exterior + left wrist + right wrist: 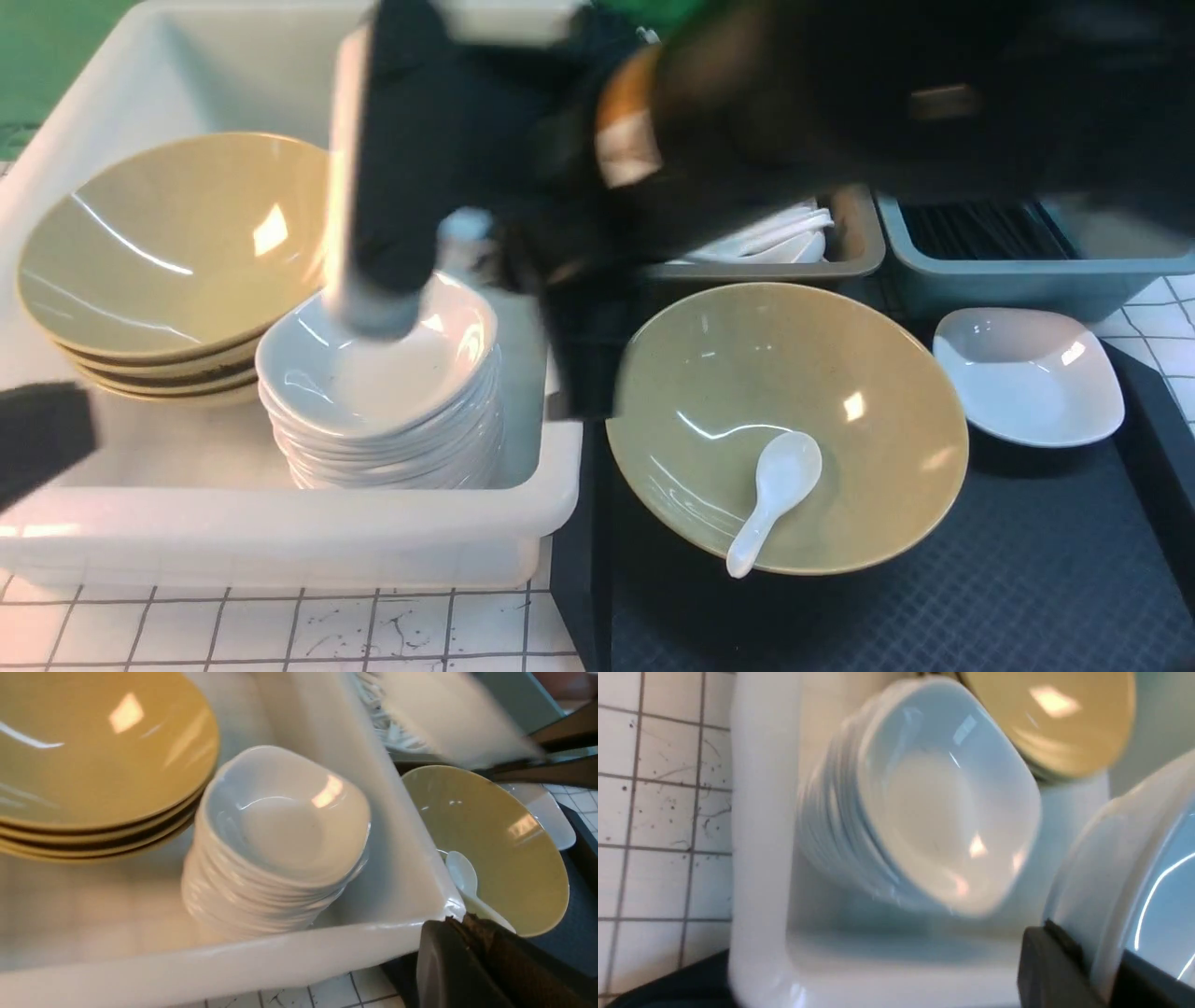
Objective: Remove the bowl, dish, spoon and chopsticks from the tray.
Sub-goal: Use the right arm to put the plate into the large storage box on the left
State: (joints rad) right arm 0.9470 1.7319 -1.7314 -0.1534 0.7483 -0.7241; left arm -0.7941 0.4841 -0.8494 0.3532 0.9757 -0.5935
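The olive-yellow bowl [840, 392] stands on the black tray [1027, 579], with the white spoon [775, 495] lying inside it. A white dish [1027, 373] sits on the tray's far right. My right gripper [1087, 961] is shut on the rim of another white dish [1139, 858], held on edge over the white tub [280, 541], above the dish stack [383, 392]. My left gripper [460, 921] is shut and empty at the tub's near side; it shows at the left edge of the front view [47, 439]. No chopsticks show on the tray.
The tub also holds a stack of olive bowls [159, 252]. Behind the tray stand a grey bin with white spoons [794, 247] and a blue-grey bin with black sticks [980, 233]. The right arm hides much of the back. The table is white tile.
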